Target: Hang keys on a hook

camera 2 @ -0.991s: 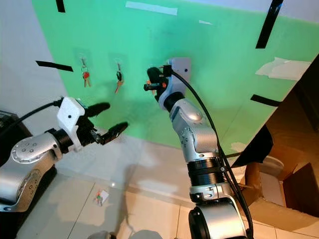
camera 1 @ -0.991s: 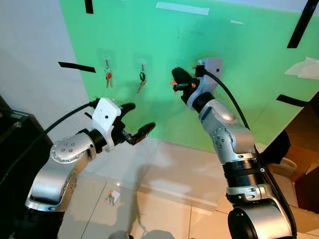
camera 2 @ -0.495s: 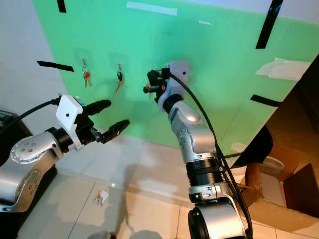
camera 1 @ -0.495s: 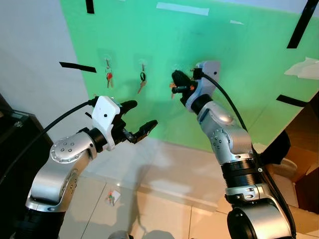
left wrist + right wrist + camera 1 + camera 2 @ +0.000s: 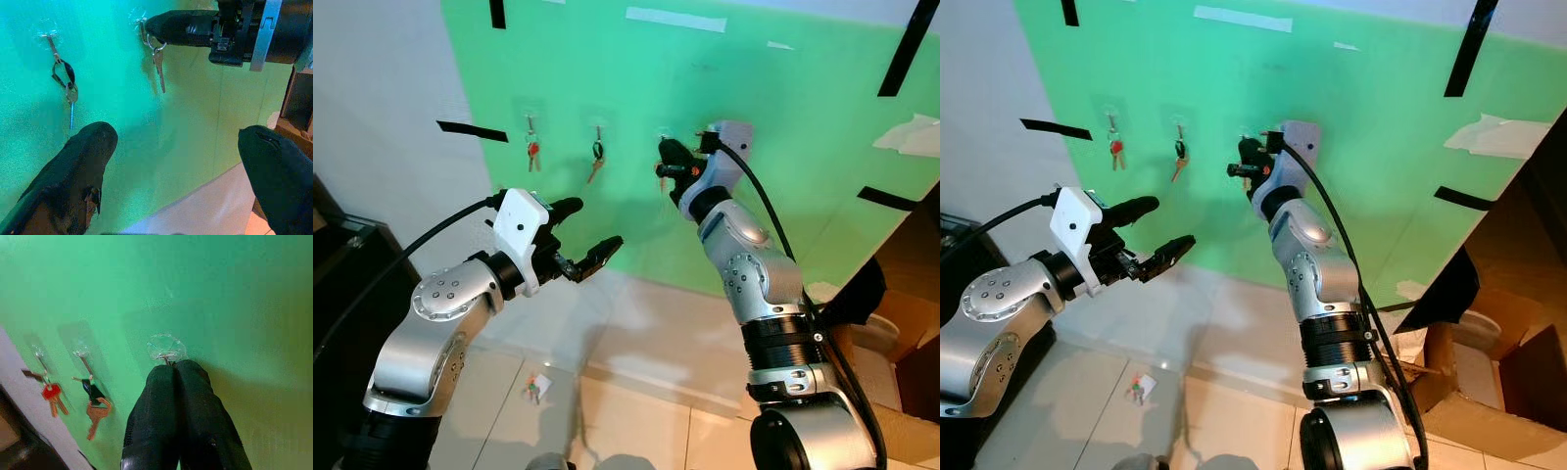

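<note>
Three clear hooks are stuck on the green wall (image 5: 783, 147). A red-headed key set (image 5: 533, 149) hangs on the first and a black-headed set (image 5: 595, 157) on the second. My right gripper (image 5: 668, 162) is pressed up at the third hook (image 5: 167, 348), shut on a key ring whose key (image 5: 157, 63) dangles just below the hook (image 5: 138, 19). I cannot tell whether the ring is over the hook. My left gripper (image 5: 587, 232) hangs open in mid air, lower and to the left, holding nothing. Another key set (image 5: 532, 389) lies on the floor tiles.
A dark cabinet (image 5: 333, 264) stands at the left and cardboard boxes (image 5: 911, 323) at the right. A white ledge (image 5: 636, 323) runs along the wall's base. Black tape strips (image 5: 470, 131) mark the wall.
My right gripper has edged closer to the third hook with the keys. The left arm has shifted slightly. The view has moved a little.
</note>
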Motion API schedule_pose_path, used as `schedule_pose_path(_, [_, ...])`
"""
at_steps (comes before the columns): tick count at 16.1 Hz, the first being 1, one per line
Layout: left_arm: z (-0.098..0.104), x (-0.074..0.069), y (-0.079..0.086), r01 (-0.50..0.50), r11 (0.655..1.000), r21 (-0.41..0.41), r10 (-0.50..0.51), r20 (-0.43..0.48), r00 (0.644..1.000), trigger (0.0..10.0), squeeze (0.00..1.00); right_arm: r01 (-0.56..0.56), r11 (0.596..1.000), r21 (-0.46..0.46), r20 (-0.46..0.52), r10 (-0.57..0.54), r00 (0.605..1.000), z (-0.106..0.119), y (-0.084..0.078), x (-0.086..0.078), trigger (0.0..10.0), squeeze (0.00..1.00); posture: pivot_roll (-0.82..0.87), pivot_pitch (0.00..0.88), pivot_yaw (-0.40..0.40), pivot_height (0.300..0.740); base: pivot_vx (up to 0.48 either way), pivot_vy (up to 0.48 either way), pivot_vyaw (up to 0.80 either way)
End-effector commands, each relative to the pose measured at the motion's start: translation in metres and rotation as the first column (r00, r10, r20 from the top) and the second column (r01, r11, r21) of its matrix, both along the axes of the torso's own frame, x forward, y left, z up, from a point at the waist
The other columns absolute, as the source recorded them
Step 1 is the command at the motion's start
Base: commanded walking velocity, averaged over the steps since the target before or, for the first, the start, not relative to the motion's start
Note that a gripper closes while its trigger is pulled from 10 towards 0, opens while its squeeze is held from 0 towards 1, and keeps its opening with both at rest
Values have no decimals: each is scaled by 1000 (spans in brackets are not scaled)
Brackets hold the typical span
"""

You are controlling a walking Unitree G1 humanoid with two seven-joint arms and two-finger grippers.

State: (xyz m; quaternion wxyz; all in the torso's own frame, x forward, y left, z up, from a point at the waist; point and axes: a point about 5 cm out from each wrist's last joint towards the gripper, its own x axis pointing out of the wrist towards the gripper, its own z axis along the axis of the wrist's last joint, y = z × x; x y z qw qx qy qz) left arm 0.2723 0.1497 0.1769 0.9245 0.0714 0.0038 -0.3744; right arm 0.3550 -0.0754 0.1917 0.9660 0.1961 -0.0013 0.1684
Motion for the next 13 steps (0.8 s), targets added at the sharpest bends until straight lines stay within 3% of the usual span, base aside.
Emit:
schedule_pose_path(1, [4, -1, -1, 2, 1000, 3, -2, 11, 1000, 10000, 0, 89, 994, 62, -99, -83, 992, -16, -18, -1, 10000, 0, 46, 0, -22, 740, 0, 0, 0])
schedule_pose_path(6, [4, 0, -2, 3, 1000, 4, -3, 14, 1000, 10000, 0, 50, 997, 67, -166, -38, 985, -29, -10, -6, 10000, 0, 46, 0, -22, 740, 0, 0, 0])
schedule_pose_path(11, [4, 0, -1, -6, 1000, 4, 6, 19, 1000, 10000, 0, 103, 972, 211, -224, -55, 973, -29, -14, -6, 10000, 0, 54, 0, -33, 740, 0, 0, 0])
schedule_pose_path(13, [4, 0, -1, -10, 1000, 9, 10, 20, 1000, 10000, 0, 94, 985, 145, -230, -58, 971, -34, -14, -7, 10000, 0, 54, 0, -33, 740, 0, 0, 0])
